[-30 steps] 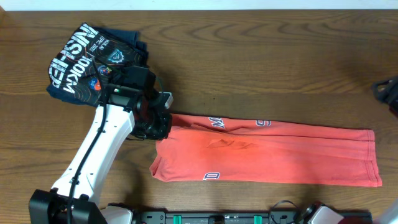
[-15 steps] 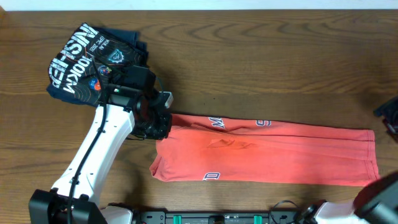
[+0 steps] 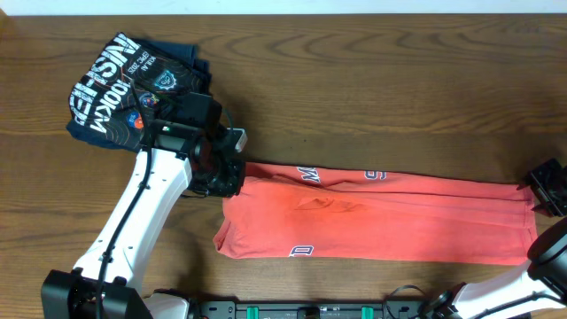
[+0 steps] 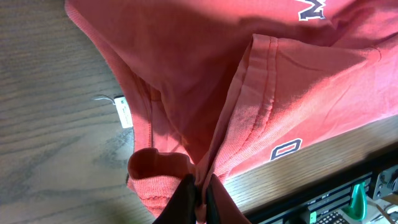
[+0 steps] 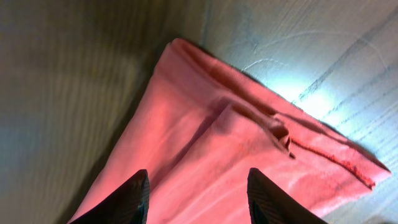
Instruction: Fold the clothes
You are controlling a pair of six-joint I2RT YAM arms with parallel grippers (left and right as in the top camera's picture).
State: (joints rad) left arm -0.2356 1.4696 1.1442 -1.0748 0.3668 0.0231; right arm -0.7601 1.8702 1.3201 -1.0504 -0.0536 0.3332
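The orange-red T-shirt [image 3: 381, 217] lies folded into a long band across the table, with white lettering along its edges. My left gripper [image 3: 226, 180] is shut on the shirt's upper left corner; in the left wrist view its fingers [image 4: 199, 196] pinch a fold of the fabric [image 4: 261, 93], and the small white neck label [image 4: 124, 112] shows. My right gripper [image 3: 551, 188] is at the shirt's right end. In the right wrist view its fingers [image 5: 198, 190] are open above the shirt's corner [image 5: 249, 149], holding nothing.
A dark navy folded shirt [image 3: 124, 84] with white lettering lies at the back left, just behind my left arm. The table's front edge [image 3: 354, 297] runs close under the shirt, with a black rail below it.
My right gripper has come down to the shirt's right end. The shirt's right end has shifted slightly. My left gripper has stayed shut on the left corner.
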